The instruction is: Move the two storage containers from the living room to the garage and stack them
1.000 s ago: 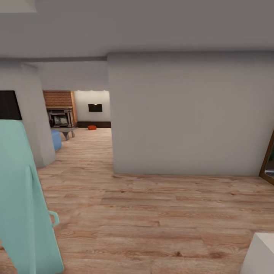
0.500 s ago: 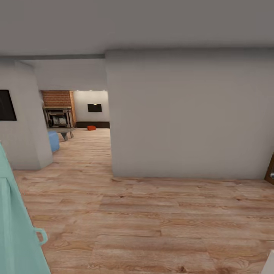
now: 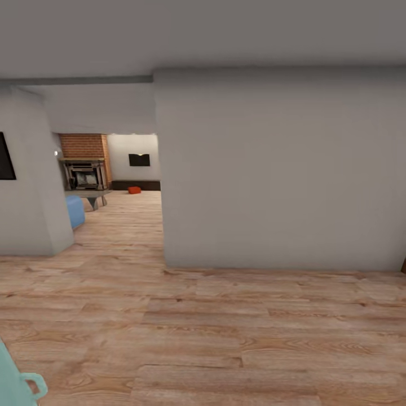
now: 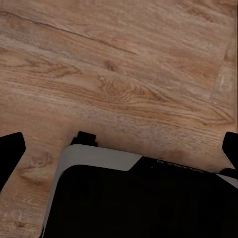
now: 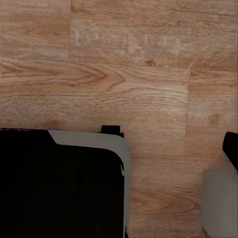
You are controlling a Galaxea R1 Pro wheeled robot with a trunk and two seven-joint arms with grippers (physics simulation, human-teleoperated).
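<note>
Container (image 3: 134, 190): one small orange-red shape, far off on the living room's plank floor, just in front of the dark low cabinet (image 3: 135, 184); too small to make out its walls.
Living room: seen through the opening left of a big grey wall (image 3: 276, 169); brick fireplace (image 3: 84, 163) at its left side, black TV (image 3: 139, 160) on the far white wall above the cabinet.
Near fireplace: grey bench (image 3: 90, 196), blue seat (image 3: 75, 210) beside it.
Floor (image 3: 225, 332): light wood planks, running from here to the far room.
Left edge: dark panel (image 3: 4, 156) on a grey wall; mint-green object (image 3: 17, 383) in the bottom corner.
Left gripper: wrist view gives dark tips at both edges over planks and the robot's black-and-white base (image 4: 134, 198); holds nothing; how wide, cannot tell.
Right gripper: wrist view gives planks and base (image 5: 64, 183); its spread, cannot tell.
</note>
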